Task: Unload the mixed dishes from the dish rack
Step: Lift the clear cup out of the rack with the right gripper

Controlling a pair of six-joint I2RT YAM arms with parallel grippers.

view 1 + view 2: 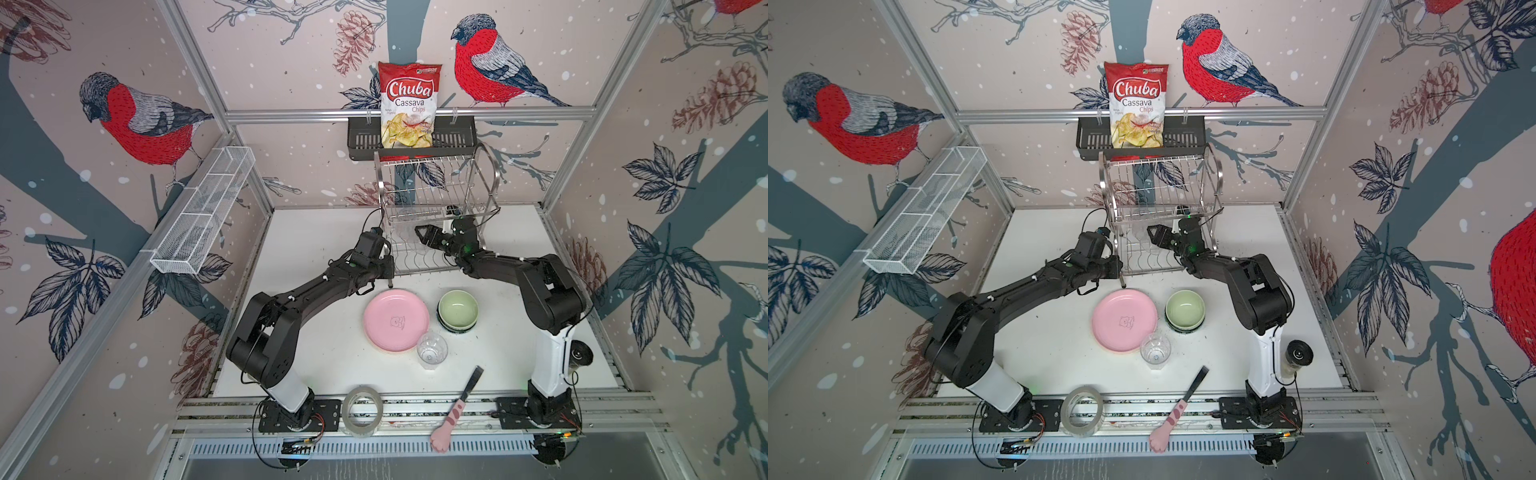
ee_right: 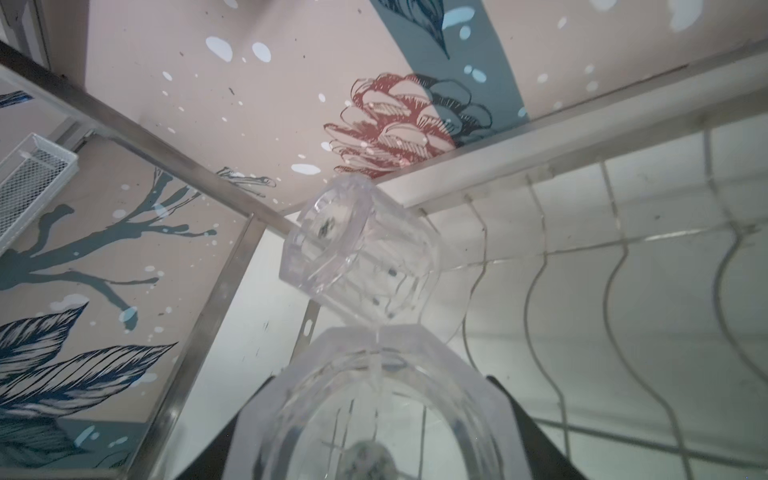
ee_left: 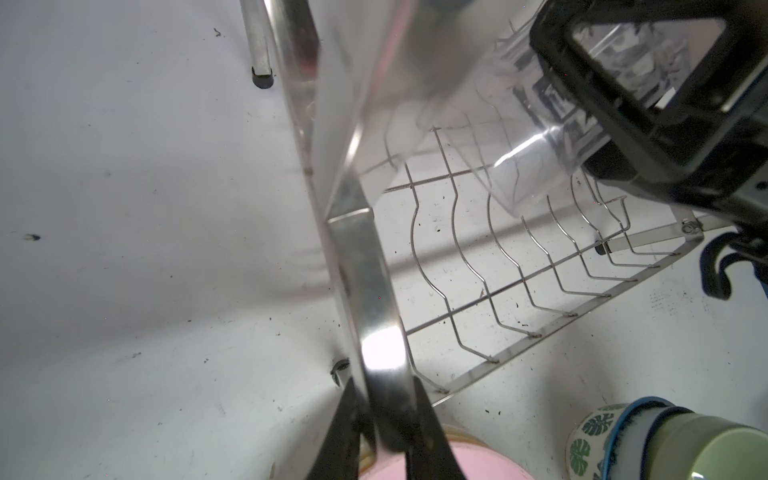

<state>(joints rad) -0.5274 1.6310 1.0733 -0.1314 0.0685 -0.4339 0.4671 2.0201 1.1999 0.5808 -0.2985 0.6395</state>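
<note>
Busy at the dish rack, both sides at once.
The left pincer is clamped on the rack's steel side strip. The right pincer, inside the lower tier, grips a clear glass; another glass lies tipped on the wires just ahead of it.

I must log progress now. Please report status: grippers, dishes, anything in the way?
Left gripper shut on dish rack leg. Right gripper holds glass in lower tier. Second glass lies close beyond it.
</note>
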